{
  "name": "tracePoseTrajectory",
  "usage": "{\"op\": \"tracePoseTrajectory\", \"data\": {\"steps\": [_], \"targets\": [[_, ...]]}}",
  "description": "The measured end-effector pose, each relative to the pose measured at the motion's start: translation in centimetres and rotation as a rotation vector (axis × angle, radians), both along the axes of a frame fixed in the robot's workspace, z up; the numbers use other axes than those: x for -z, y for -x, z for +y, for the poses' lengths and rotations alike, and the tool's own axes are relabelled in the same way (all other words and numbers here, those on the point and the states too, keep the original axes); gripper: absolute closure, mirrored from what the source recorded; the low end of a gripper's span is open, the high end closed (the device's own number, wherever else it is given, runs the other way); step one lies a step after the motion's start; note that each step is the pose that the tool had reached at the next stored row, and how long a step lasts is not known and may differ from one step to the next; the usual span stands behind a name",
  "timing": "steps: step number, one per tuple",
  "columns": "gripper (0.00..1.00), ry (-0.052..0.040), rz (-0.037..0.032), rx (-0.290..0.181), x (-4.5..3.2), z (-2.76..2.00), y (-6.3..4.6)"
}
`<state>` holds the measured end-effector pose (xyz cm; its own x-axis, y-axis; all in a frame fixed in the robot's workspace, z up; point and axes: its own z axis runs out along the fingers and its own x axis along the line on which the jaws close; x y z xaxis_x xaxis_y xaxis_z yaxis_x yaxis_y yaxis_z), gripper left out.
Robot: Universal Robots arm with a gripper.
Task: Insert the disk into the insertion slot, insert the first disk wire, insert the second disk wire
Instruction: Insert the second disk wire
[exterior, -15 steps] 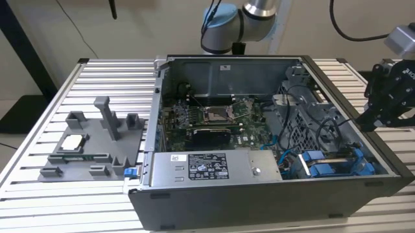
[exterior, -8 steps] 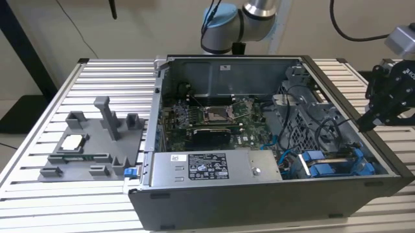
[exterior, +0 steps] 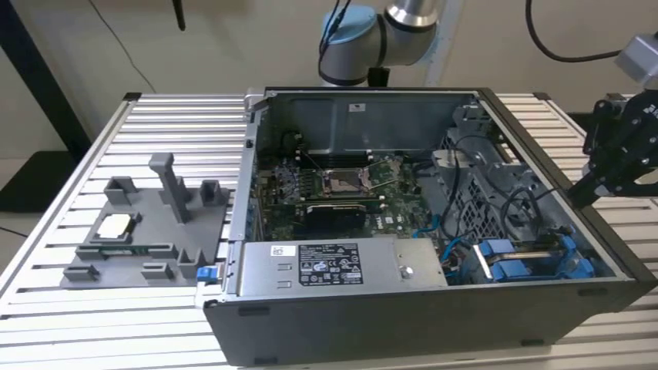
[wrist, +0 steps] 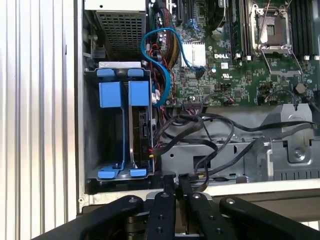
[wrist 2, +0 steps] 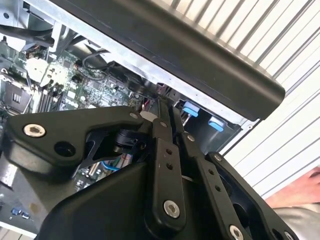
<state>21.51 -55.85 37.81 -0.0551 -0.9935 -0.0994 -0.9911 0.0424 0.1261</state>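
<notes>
Disk [wrist: 136, 131] stood on edge in slot [wrist: 91, 125], long axis along it, blue handle end toward power supply [wrist: 120, 30]. Gripper [wrist: 176, 178] outside case [exterior: 411, 327]; fingers [wrist: 167, 192] pressed together.

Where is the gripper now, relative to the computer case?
At the exterior view's right edge, the gripper hangs just outside the computer case, beside the wall nearest the blue drive carriers.

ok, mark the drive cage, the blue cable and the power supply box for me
drive cage [wrist: 92, 132], first wrist view, bare inner side wall.
blue cable [wrist: 143, 50], first wrist view, outer bend of its loop.
power supply box [exterior: 340, 266], exterior view, labelled face.
</notes>
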Motion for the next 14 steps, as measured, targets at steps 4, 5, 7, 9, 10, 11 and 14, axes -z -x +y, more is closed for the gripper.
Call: {"op": "tracePoseTrajectory", "data": {"steps": [4,5,7,9,10,11,14], "targets": [[0.84,0.0,0.0003,0.0,-0.41,-0.02,0.0],[0.84,0.0006,0.0005,0.0,-0.4,-0.01,0.0],[0.84,0.0126,0.0002,0.0,-0.43,-0.02,0.0],[0.83,0.0333,-0.0033,0.0,-0.41,-0.01,0.0],[0.83,0.0466,-0.0064,0.0,-0.41,0.01,-0.01],[0.76,0.0606,-0.0092,0.0,-0.39,0.06,-0.01],[0.76,0.0941,-0.0163,0.0,-0.23,0.3,0.0]]}}
